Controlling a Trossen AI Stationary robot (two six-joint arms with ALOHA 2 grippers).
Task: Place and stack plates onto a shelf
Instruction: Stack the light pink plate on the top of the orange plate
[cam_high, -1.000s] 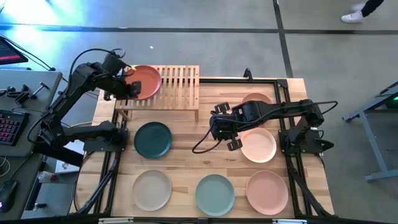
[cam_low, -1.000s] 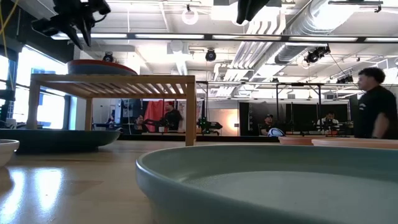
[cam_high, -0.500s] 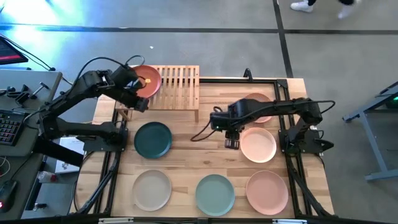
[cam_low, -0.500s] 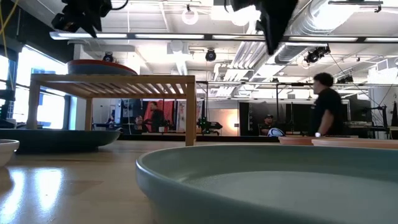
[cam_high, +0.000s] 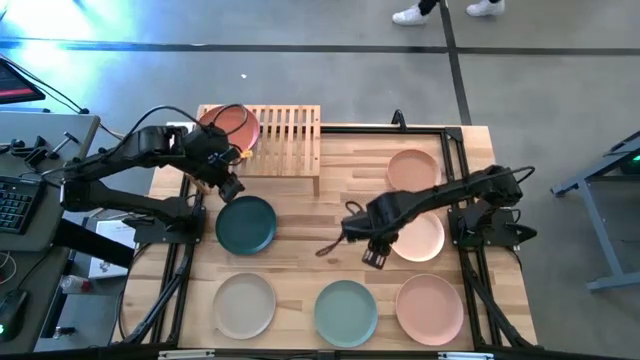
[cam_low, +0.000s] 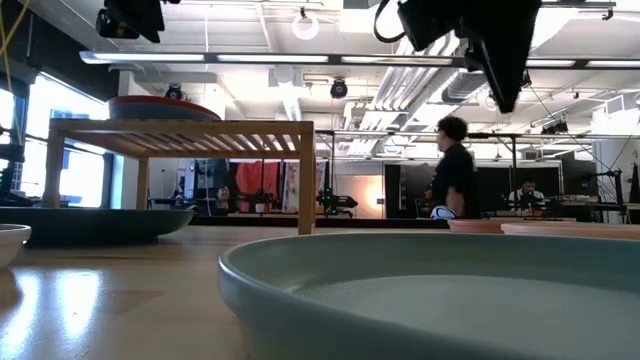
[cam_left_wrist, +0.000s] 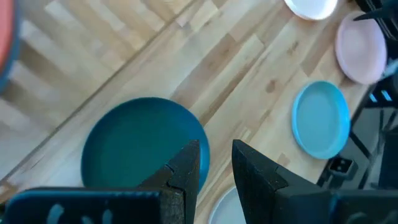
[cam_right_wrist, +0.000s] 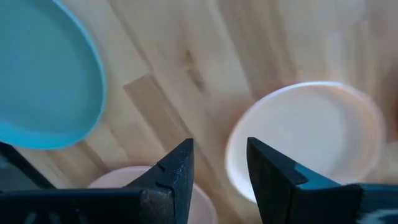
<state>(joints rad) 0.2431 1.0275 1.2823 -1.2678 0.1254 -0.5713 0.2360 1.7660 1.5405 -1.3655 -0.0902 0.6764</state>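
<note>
My left gripper (cam_high: 228, 187) hung above the table (cam_high: 330, 215) between the near left corner of the shelf (cam_high: 285, 140) and the dark teal plate (cam_high: 246, 224); its jaws stood a narrow gap apart and held nothing. In my left wrist view that plate (cam_left_wrist: 140, 146) lay flat just beyond my fingers (cam_left_wrist: 189, 165). The terracotta red plate (cam_high: 232, 127) rested on the left end of the shelf, with a dark plate edge showing beneath it. My right gripper (cam_high: 372, 256) hovered beside the left rim of a pale peach-pink plate (cam_high: 418, 235), jaws parted and empty. Another peach-pink plate (cam_high: 412, 168) lay behind it, a third (cam_high: 430, 308) in front. The sage green plate (cam_high: 346, 312) and beige plate (cam_high: 244, 305) sat along the front edge. A person (cam_low: 452, 170) walked in the room behind.
</note>
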